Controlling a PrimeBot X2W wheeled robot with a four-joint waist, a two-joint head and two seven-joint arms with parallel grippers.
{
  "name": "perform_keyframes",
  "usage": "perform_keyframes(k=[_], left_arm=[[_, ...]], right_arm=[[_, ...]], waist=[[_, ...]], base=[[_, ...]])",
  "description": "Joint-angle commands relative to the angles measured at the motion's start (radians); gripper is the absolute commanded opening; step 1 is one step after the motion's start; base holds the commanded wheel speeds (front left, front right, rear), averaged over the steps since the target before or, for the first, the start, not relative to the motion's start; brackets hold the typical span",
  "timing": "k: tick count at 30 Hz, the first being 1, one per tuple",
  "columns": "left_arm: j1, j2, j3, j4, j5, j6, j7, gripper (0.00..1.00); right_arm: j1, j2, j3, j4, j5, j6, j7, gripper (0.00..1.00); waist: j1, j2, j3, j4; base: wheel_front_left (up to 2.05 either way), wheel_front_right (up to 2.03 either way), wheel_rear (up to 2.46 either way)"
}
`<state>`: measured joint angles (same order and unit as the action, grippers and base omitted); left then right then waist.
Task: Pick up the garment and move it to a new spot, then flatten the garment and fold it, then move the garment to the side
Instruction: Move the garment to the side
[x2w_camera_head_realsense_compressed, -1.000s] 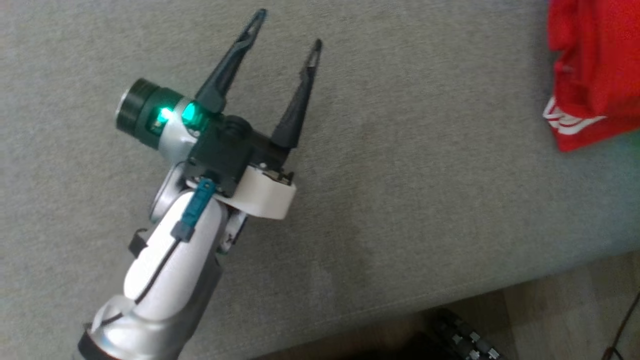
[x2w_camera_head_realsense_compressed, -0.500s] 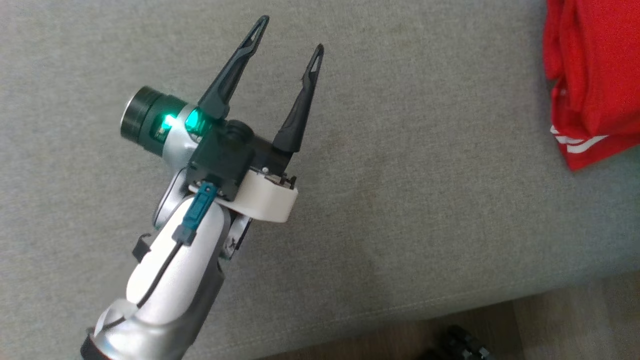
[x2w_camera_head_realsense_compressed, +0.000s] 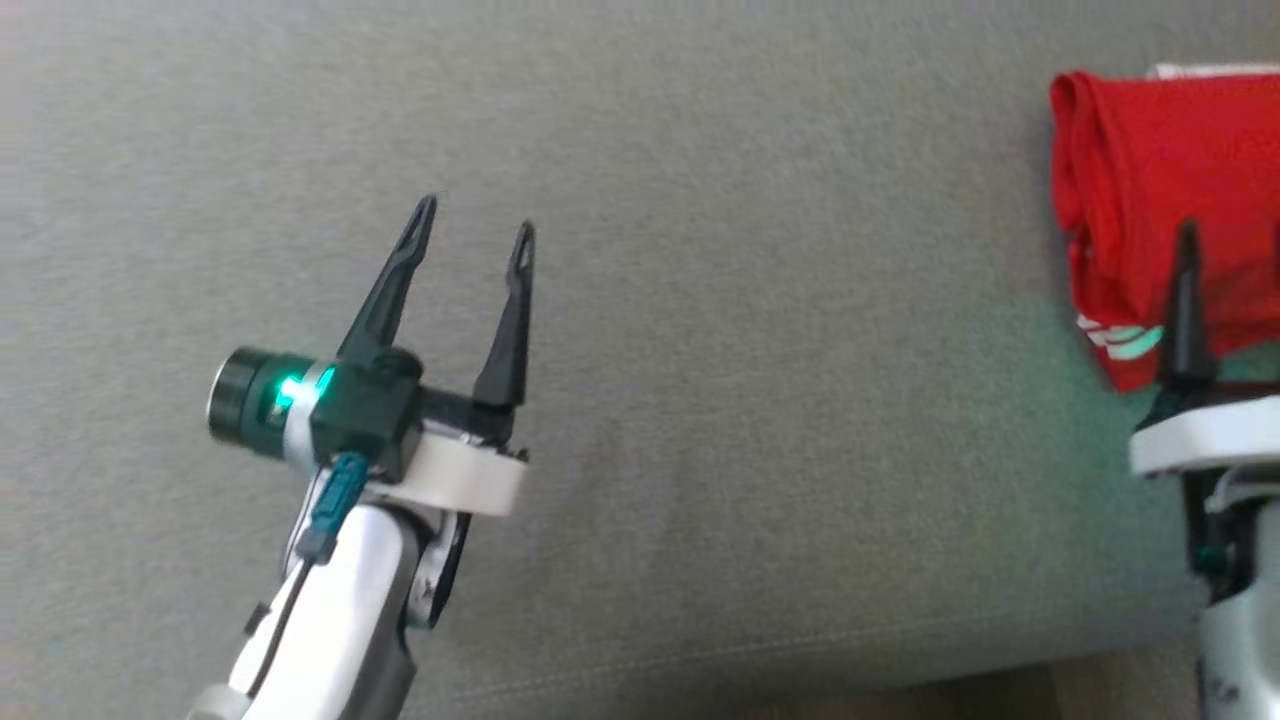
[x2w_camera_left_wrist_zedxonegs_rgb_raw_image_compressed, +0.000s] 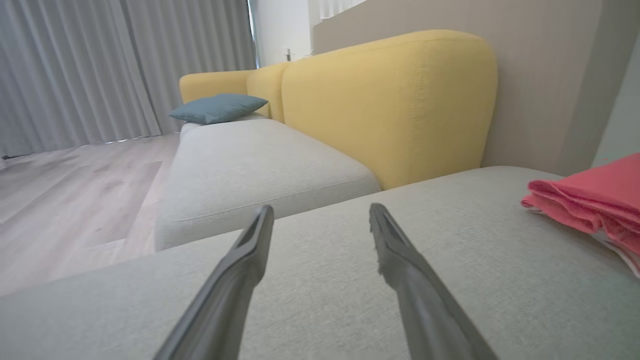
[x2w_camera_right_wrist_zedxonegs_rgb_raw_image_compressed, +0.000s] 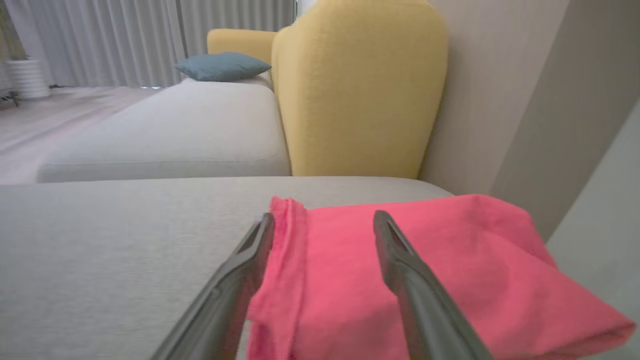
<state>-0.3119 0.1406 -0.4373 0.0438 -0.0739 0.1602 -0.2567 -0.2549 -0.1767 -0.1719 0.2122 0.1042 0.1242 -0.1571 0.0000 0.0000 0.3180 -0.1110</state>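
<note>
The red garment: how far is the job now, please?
Done: the red garment lies folded at the right side of the grey cushion. In hand: nothing; the right tool stands open at it, the left tool open and empty. Left: probably nothing more.

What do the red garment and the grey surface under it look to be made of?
Red garment: soft matte knit, probably cotton jersey; it lies in limp folded layers. Grey seat cushion: matte woven upholstery fabric, judging by its fine heathered weave and stitched edge seam.

Grey cushion (x2w_camera_head_realsense_compressed: 760, 400) bears a seemingly folded garment (x2w_camera_head_realsense_compressed: 1130, 170).
</note>
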Motion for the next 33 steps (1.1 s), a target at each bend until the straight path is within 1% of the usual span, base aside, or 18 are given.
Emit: perform_keyframes(k=[1,2,6,14,22,33], left_arm=[[0.003,0.021,0.048,-0.027,-0.011,0.013,-0.005,1.00],[0.027,0.024,0.063,-0.023,-0.021,0.021,-0.005,1.00],[0.071,0.031,0.096,-0.013,-0.041,0.039,-0.005,1.00],[0.150,0.047,0.157,0.018,-0.080,0.063,-0.005,1.00],[0.213,0.060,0.175,0.035,-0.115,0.043,-0.005,1.00],[0.269,0.079,0.165,0.061,-0.135,0.029,0.002,1.00]], right_arm=[[0.013,0.009,0.033,-0.072,0.013,0.007,0.016,1.00],[0.041,0.029,0.053,-0.111,0.029,0.007,0.027,1.00],[0.084,0.056,0.111,-0.167,0.046,0.007,0.050,1.00],[0.139,0.094,0.194,-0.211,0.061,0.007,0.060,1.00],[0.208,0.112,0.201,-0.222,0.055,0.007,0.063,1.00],[0.289,0.124,0.197,-0.244,0.051,0.007,0.073,1.00]], waist=[[0.0000,0.0000,-0.042,0.041],[0.0000,0.0000,-0.058,0.061],[0.0000,0.0000,-0.086,0.101],[0.0000,0.0000,-0.138,0.151],[0.0000,0.0000,-0.205,0.155],[0.0000,0.0000,-0.277,0.141]], base=[[0.00,0.00,0.00],[0.00,0.00,0.00],[0.00,0.00,0.00],[0.00,0.00,0.00],[0.00,0.00,0.00],[0.00,0.00,0.00]])
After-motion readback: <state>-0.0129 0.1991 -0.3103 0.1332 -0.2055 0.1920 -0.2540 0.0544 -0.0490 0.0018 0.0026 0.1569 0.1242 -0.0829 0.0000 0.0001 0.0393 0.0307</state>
